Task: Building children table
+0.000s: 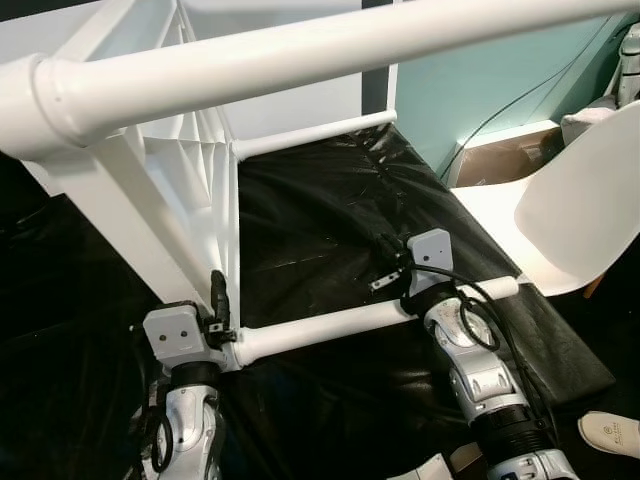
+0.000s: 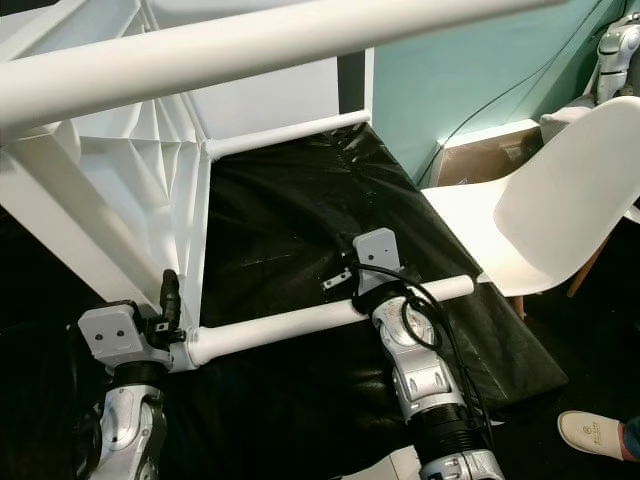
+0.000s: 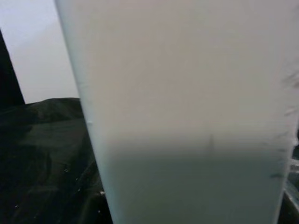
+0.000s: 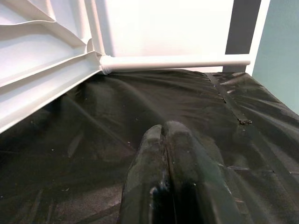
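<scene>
No writing I can read | white plastic table (image 1: 150, 170) tipped on its side, legs (image 1: 330, 330) horizontal | right gripper (image 4: 163, 140) fingers pressed together at 12 o'clock past near leg | left gripper (image 1: 218, 300) at table corner, jaws: cannot tell

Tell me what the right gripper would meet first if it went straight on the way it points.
Probably the black plastic sheet just ahead of the shut right gripper, since it seems to point low. If it cleared the sheet, next would be the far white table leg. Depth is unclear.
</scene>
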